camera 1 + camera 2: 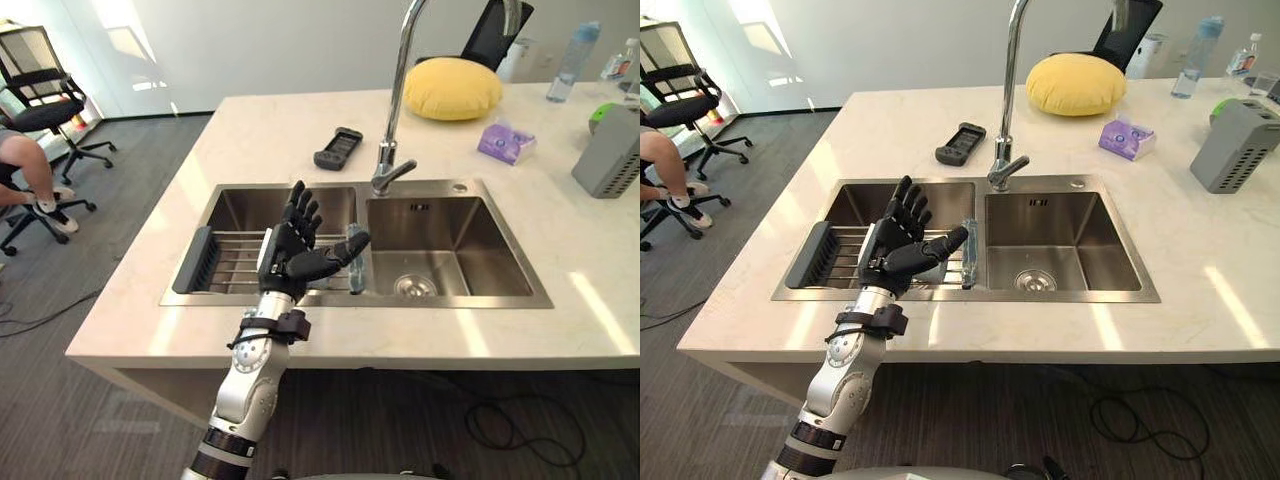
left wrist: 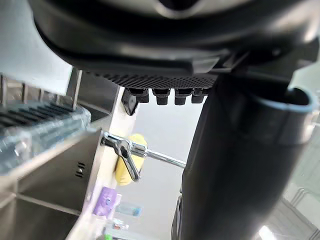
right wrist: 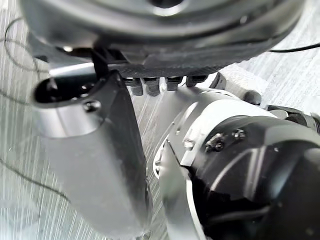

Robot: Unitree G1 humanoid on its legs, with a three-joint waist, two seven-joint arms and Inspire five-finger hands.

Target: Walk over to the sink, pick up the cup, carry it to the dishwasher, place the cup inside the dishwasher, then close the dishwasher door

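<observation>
Counter point(image 1: 290, 130): pale, faintly veined stone, taking up the middle of the scene. A dark grey streaked floor point(image 1: 130, 180) is running along its left side and under its near edge. A plain light wall point(image 1: 280, 40) is closing off the far side. A bright patch of light point(image 1: 125, 45) is falling on it at far left, and pale streaks point(image 1: 605, 310) are lying across the counter at near right. A black mesh office chair point(image 1: 45, 112) is standing at far left, with a seated person's leg point(image 1: 38, 175) showing just nearer. A dark chair back point(image 1: 497, 35) is rising beyond the counter's far edge.
</observation>
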